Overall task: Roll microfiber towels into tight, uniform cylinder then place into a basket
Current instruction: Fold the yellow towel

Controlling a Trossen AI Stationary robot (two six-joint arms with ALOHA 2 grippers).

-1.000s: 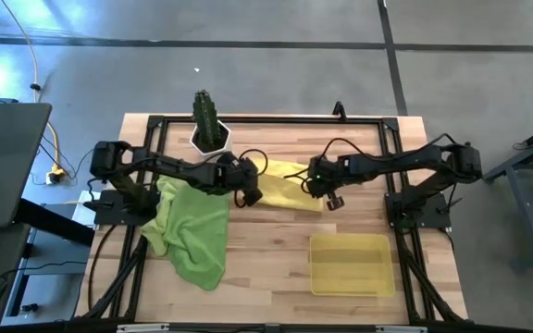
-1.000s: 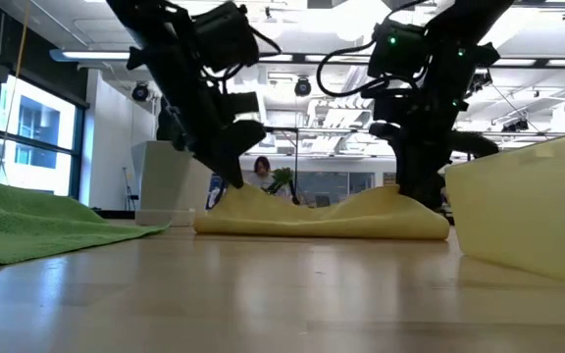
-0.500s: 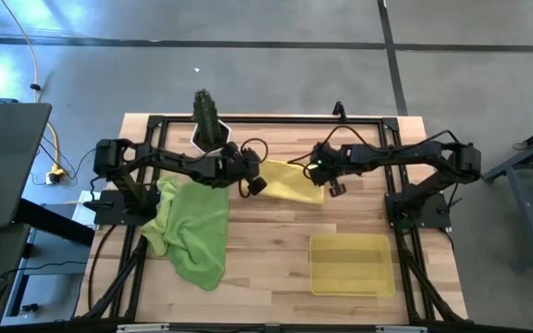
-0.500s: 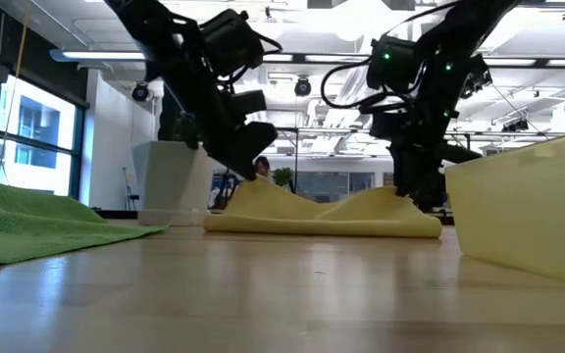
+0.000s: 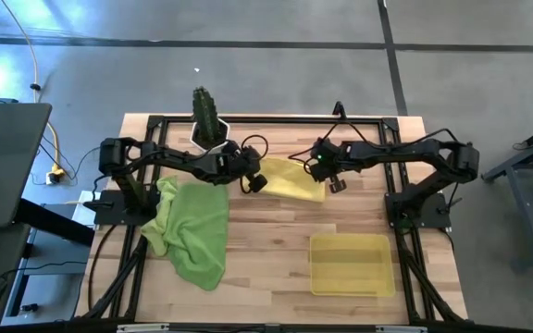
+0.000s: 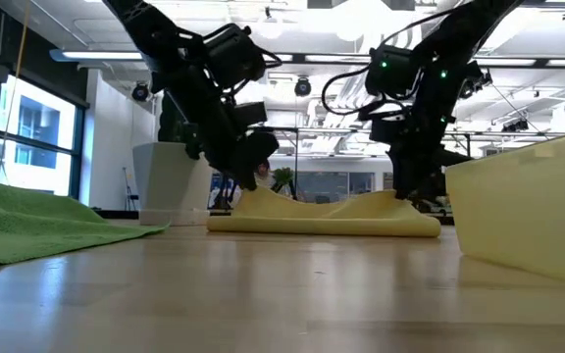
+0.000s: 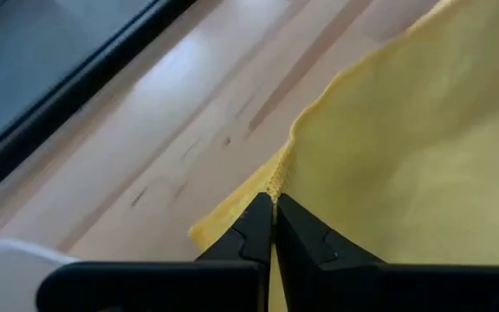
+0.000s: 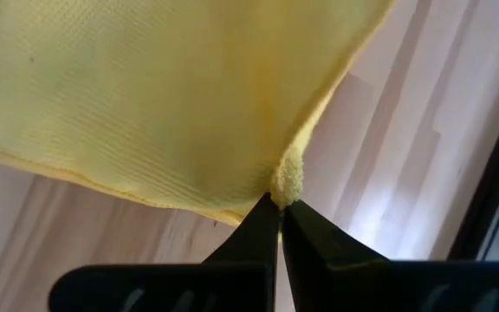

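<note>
Grippers first: your left gripper (image 5: 253, 178) is clenched on the back-left corner of the yellow towel (image 5: 290, 180), and the left wrist view shows its fingertips (image 7: 258, 227) pinched together on the stitched hem (image 7: 277, 178). Your right gripper (image 5: 320, 169) is clamped the same way on the towel's opposite edge; in the right wrist view a small bunch of cloth (image 8: 286, 178) sits squeezed between the closed tips.

You see the yellow towel lying toward the back middle of the wooden table (image 5: 266, 250), stretched between both grippers. From the low view it rests on the tabletop with its two held ends lifted slightly and a shallow dip in between (image 6: 324, 216).

The green towels (image 5: 192, 227) lie crumpled in a heap on the left half of the table, well apart from the basket (image 5: 350, 264), which sits at the front right. A white pot with a cactus (image 5: 207, 125) stands at the back edge, near your left arm.
</note>
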